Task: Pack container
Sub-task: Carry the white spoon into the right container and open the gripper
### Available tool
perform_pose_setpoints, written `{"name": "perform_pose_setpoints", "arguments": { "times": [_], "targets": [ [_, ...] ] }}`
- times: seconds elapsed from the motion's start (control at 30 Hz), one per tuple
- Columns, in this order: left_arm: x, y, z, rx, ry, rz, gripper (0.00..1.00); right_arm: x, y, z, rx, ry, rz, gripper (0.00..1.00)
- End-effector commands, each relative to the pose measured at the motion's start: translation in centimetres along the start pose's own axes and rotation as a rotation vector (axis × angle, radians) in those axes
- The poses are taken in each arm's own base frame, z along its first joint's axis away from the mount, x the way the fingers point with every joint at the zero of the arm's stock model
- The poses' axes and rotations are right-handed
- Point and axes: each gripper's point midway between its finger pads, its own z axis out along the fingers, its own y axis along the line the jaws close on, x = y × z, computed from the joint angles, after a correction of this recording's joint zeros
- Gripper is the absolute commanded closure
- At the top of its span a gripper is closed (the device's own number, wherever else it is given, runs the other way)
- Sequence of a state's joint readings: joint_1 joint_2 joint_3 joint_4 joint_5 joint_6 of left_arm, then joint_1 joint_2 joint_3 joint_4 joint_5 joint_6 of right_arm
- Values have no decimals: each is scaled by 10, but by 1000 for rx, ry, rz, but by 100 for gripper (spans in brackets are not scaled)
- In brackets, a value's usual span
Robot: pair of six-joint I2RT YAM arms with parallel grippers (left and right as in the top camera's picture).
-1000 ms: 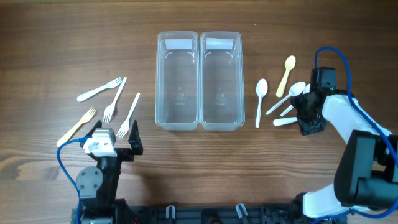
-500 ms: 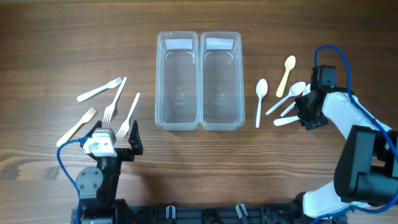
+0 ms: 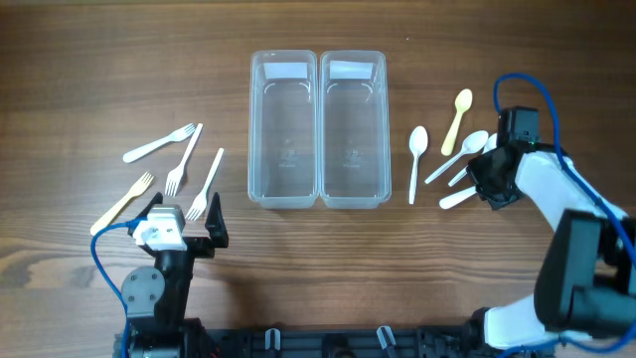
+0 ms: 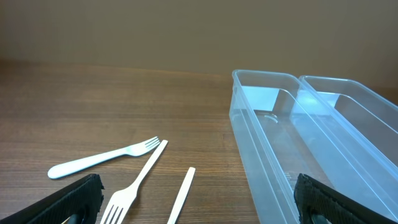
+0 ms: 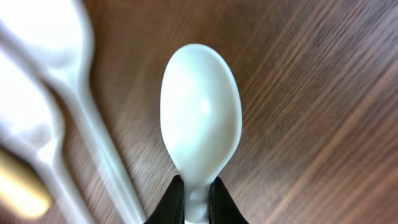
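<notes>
Two clear empty containers (image 3: pixel 254 129) (image 3: pixel 383 129) stand side by side in the middle of the table. To their right lie several plastic spoons, among them a white one (image 3: pixel 416 159) and a yellow one (image 3: pixel 457 117). My right gripper (image 3: pixel 486 185) is shut on the neck of a white spoon (image 3: pixel 455 199), whose bowl (image 5: pixel 201 118) sticks out past the fingertips (image 5: pixel 176 202) just above the wood. Several forks (image 3: pixel 159 145) lie on the left. My left gripper (image 3: pixel 183 215) hangs open near the front left, with nothing between its fingers (image 4: pixel 68 200).
In the right wrist view, two more white spoons (image 5: pixel 74 106) lie blurred just left of the held one. Through the left wrist camera, a fork handle (image 4: pixel 181 194) lies ahead of the gripper and the nearer container's wall (image 4: pixel 261 162) stands on the right.
My right gripper has closed on the white spoon's neck and shifted slightly up the table, and the spoon has tilted with it. The left arm has not moved.
</notes>
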State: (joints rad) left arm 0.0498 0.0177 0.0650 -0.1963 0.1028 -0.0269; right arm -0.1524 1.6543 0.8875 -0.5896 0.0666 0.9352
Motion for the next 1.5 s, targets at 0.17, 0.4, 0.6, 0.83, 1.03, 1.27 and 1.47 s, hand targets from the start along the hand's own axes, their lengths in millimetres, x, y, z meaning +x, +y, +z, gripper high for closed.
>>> {"name": "perform_pose_setpoints", "arguments": {
  "times": [0.17, 0.4, 0.6, 0.83, 1.03, 1.27, 1.47],
  "targets": [
    [0, 0, 0, 1, -6, 20, 0, -5, 57, -165, -527, -273, -415, 95],
    [0, 0, 0, 1, -6, 20, 0, 57, 113, -246, -961, -303, -745, 96],
    [0, 0, 0, 1, -6, 20, 0, 116, 146, -238, -1039, -252, -1004, 96],
    [0, 0, 0, 1, -6, 20, 0, 172, 177, -185, -1018, -104, -1134, 96],
    [0, 0, 0, 1, -6, 20, 0, 190, 190, -174, -1038, -68, -1127, 55],
    [0, 0, 0, 1, -6, 20, 0, 168, 199, -195, -1008, -126, -1016, 38],
    [0, 0, 0, 1, -6, 20, 0, 58, 147, -217, -516, -367, -746, 38]
  ]
}}
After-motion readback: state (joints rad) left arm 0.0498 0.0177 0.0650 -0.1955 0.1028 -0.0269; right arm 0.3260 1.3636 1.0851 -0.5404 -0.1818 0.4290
